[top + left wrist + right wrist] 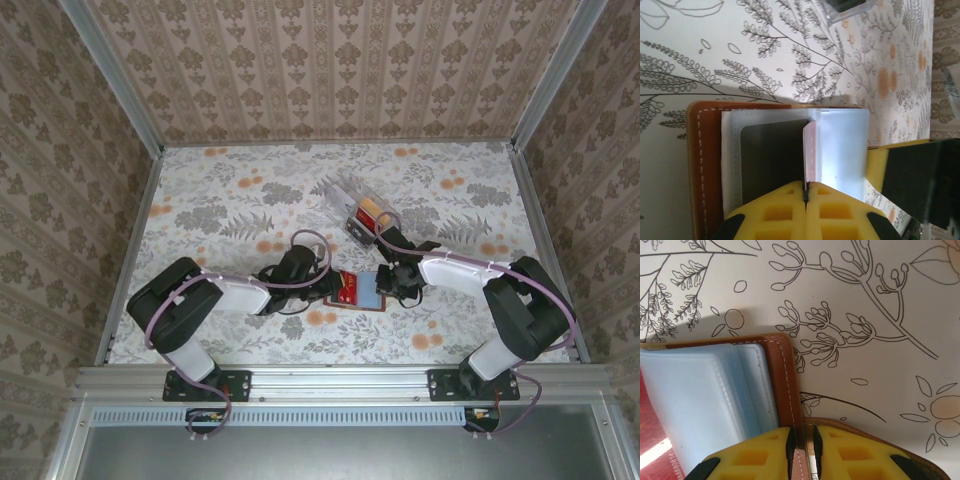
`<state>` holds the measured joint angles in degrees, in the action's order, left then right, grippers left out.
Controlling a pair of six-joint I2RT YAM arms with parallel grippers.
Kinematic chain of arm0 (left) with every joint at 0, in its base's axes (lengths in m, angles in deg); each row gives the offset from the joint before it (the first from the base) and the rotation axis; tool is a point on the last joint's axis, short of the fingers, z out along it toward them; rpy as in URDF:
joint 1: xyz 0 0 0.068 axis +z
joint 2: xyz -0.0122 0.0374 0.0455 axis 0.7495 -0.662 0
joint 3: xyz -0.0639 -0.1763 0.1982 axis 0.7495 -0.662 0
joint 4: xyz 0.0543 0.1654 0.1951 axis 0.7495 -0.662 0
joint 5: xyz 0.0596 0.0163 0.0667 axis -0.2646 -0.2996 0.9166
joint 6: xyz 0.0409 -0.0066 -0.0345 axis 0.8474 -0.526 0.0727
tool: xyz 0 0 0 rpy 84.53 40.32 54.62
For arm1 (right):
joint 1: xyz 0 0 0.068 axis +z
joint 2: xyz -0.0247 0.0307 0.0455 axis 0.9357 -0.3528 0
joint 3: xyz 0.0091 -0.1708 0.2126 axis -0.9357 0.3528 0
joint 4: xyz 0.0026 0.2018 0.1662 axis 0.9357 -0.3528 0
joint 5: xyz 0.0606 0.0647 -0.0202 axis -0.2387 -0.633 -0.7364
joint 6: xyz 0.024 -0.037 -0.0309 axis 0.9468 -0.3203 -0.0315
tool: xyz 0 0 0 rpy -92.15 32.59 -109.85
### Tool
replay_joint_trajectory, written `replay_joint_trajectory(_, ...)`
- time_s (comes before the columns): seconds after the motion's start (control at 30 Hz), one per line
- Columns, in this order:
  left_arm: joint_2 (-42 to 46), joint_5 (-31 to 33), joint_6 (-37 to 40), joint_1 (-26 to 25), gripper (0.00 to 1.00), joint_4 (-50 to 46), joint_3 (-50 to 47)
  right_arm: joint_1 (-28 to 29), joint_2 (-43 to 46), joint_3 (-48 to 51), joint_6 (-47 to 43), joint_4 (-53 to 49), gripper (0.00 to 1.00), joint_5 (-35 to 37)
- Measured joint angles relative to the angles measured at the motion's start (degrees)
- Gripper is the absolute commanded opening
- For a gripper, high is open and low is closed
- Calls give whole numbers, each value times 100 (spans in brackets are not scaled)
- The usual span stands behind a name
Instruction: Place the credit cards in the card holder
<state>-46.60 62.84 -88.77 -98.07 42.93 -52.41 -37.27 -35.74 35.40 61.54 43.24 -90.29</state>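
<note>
The card holder (365, 290) lies open close to the counter's (250, 210) near edge, midway between the two arms. The right pincer (802, 440), jaws narrow, rests at the holder's brown leather border. The left pincer (806, 192), jaws pressed together, holds a red credit card (809, 150) on edge, running straight out from its fingertips over the clear sleeves (842, 145), just beside a dark grey card (772, 155) lying in a sleeve. The held card probably needs tipping flat to enter a sleeve.

My left arm (225, 296), right arm (462, 270): black joints, white shells | cables (309, 234): purple loops | left gripper (805, 194), right gripper (802, 442): yellow fingers (782, 215), square pockets | bases (205, 385): black plates
</note>
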Motion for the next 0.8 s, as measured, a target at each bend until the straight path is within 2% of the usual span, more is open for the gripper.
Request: replay_joint_trajectory(0.8,-177,-162,-144,-31,1,221,142,-20,15,42,20,68,23,-42)
